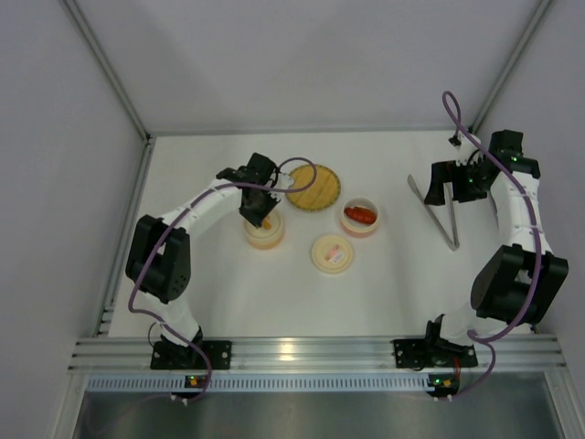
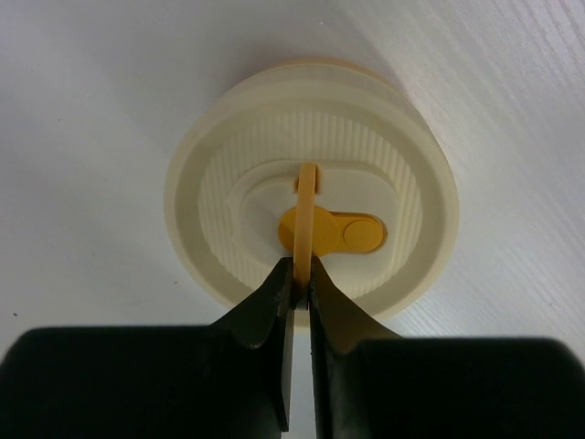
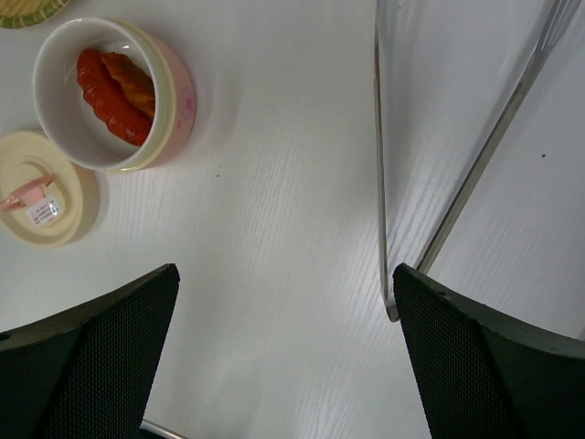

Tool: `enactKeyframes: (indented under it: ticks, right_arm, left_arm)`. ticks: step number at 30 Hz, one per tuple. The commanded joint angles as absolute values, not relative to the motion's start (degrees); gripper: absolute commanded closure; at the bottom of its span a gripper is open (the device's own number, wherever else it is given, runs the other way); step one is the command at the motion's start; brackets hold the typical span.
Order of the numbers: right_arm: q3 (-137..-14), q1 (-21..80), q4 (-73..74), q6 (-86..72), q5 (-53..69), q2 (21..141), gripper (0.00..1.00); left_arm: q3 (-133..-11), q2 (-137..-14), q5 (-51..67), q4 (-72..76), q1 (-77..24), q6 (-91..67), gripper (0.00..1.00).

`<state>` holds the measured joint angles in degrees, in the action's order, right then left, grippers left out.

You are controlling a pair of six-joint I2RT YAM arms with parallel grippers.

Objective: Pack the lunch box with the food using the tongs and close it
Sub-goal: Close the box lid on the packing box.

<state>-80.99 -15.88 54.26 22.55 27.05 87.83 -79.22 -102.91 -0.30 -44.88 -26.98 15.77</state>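
Left wrist view: my left end effector [image 2: 300, 271] is clamped on the yellow tab [image 2: 307, 218] of the cream lid [image 2: 206, 165]. Thin grip, could slip when lifting. My right end effector [image 3: 283, 274] is wide open, empty.

Robot lab test cell, plain grey panel walls [image 1: 320, 55], white table [image 1: 402, 293], aluminium rail [image 1: 311, 352]

You have five things on the white table [image 1: 393, 293].
Mid-frame: a round woven yellow plate [image 1: 313, 187], a pink-banded white bowl [image 1: 360, 219], a loose cream lid [image 1: 332, 253], a lidded cream container [image 1: 267, 236]; slim silver metal tongs [image 1: 431, 212] lie at right.
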Motion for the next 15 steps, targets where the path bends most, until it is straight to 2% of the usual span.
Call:
enactKeyframes:
  ticks: [1,3,4,8,15]
  right_arm:
    - [-82.26,-15.56,54.76,23.64,27.51,87.36,0.01]
    - [-82.44,-15.56,55.02,23.55,27.68,87.36,0.01]
    - [-82.53,-15.56,55.02,23.55,27.69,87.36,0.01]
    - [-82.88,-15.56,55.11,23.47,27.86,87.54,0.01]
    - [-83.58,-15.56,55.46,23.55,28.13,87.63,0.01]
  left_arm:
    - [-75.58,-109.95,-2.64,-45.26,-25.84,16.88,0.86]
    - [-76.11,-109.78,-2.02,-45.88,-25.93,16.44,0.77]
    - [-76.37,-109.69,-1.59,-46.4,-25.93,16.09,0.64]
    - [-77.69,-108.72,-1.49,-46.93,-25.75,15.38,0.46]
    - [-82.17,-106.09,-0.27,-49.83,-24.79,14.59,0.32]
